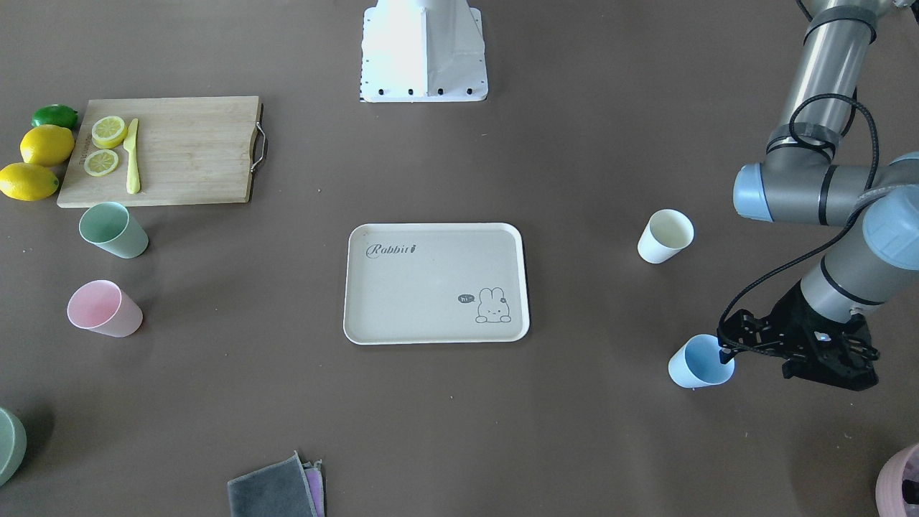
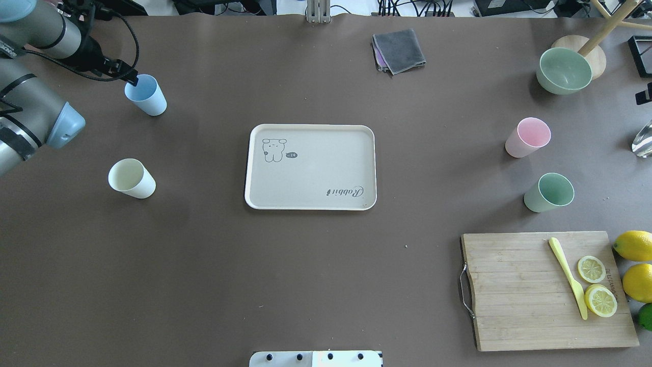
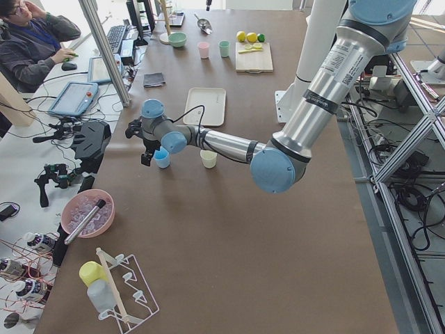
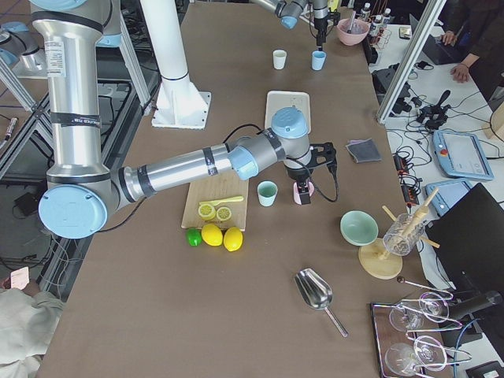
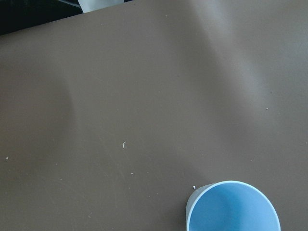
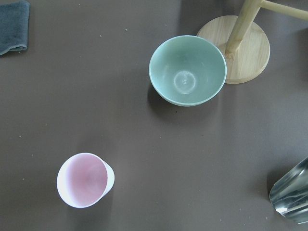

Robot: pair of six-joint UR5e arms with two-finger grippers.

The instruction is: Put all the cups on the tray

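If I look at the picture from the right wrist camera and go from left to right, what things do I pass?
grey cloth → pink cup → green bowl → metal scoop

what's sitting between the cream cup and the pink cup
The tray, empty, sits between the cream cup and pink cup, as the overhead view shows.

The flat beige rectangular tray (image 1: 431, 280) looks like smooth matt plastic, as does the pale blue cup (image 1: 689, 370); the brown table cover (image 1: 574, 431) seems slightly shiny vinyl, the rectangular cutting board (image 1: 194, 151) grained wood with a shiny metal handle (image 1: 260, 147).
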